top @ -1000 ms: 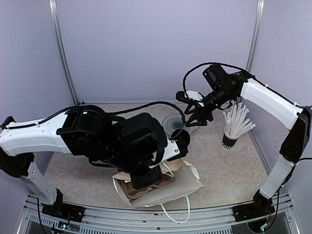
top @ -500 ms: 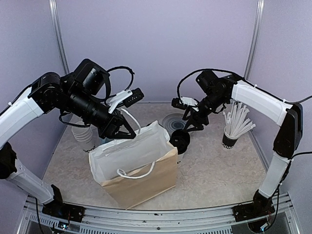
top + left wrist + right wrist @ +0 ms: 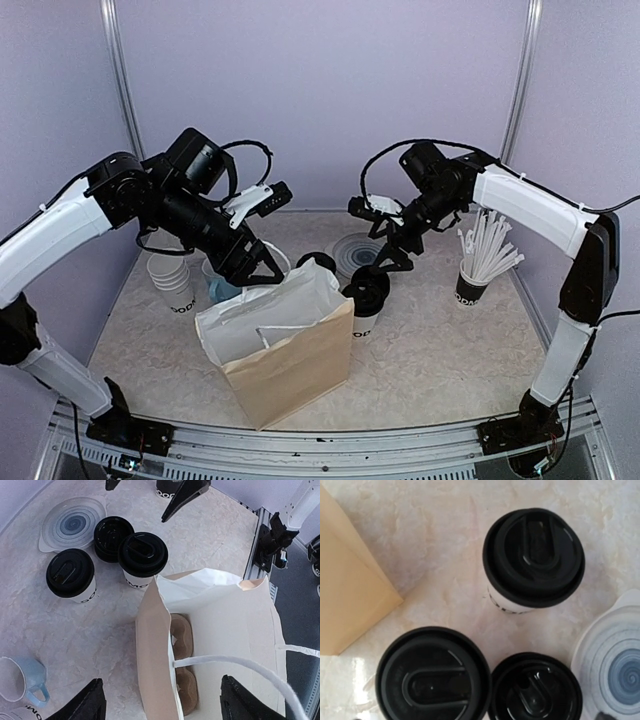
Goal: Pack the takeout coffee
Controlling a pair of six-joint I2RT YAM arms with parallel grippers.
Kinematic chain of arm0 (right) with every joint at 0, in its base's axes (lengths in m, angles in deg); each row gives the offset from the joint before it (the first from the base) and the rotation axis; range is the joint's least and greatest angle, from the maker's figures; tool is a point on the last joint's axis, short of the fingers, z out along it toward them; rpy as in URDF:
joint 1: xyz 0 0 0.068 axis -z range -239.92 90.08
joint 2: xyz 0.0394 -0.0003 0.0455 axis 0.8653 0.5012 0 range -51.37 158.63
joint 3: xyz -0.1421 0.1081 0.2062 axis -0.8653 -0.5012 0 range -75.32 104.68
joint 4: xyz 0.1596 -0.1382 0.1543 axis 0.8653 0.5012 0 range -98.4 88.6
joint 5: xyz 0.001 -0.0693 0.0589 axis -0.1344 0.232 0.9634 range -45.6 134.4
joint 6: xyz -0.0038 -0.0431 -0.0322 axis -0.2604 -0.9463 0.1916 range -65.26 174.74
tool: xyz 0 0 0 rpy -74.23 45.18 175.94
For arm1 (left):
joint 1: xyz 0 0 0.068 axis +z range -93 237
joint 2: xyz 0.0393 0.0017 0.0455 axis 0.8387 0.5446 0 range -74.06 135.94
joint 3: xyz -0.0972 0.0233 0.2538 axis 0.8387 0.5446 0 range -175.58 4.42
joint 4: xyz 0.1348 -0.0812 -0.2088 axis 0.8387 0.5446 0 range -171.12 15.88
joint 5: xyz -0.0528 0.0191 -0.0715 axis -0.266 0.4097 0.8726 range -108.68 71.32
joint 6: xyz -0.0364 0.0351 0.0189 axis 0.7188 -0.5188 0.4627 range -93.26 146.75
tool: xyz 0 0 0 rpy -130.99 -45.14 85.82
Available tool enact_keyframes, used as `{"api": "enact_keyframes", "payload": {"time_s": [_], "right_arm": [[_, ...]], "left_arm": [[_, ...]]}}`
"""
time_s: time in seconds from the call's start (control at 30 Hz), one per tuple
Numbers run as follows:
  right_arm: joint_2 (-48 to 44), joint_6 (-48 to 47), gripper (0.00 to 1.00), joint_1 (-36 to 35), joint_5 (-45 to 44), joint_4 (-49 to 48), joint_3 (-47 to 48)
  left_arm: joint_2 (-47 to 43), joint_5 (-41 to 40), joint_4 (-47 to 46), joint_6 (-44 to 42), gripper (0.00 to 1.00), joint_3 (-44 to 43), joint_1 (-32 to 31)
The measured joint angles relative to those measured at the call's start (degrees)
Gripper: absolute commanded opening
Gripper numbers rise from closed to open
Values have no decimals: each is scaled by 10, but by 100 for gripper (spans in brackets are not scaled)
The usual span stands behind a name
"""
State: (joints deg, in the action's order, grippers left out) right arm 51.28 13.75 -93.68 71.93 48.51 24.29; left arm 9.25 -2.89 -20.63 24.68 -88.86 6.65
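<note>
The open brown paper bag [image 3: 290, 365] holds a cardboard cup carrier [image 3: 182, 645]. A black-lidded white paper cup [image 3: 142, 555] stands just beside it. The left tool [image 3: 258, 277] and the right tool [image 3: 385, 265] are spread.

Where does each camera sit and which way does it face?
Top external: high behind the bases, looking down; left arm, right arm and paper bag show.
Left wrist: above the bag, looking into it; left fingers at the bottom edge.
Right wrist: straight down on lidded cups; right fingers hardly in frame.
All share the bag and cups.
</note>
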Motion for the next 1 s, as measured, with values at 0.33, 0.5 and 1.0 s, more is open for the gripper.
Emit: {"api": "enact_keyframes", "payload": {"time_s": [0.33, 0.5, 1.0], "right_arm": [[28, -15, 69, -10, 32, 24, 32], [70, -18, 83, -47, -16, 34, 24], [74, -26, 77, -100, -131, 32, 2]], "left_arm": [[-127, -65, -43, 3, 81, 42, -38], [-145, -84, -53, 20, 81, 80, -45], [-162, -95, -62, 37, 80, 122, -51]]}}
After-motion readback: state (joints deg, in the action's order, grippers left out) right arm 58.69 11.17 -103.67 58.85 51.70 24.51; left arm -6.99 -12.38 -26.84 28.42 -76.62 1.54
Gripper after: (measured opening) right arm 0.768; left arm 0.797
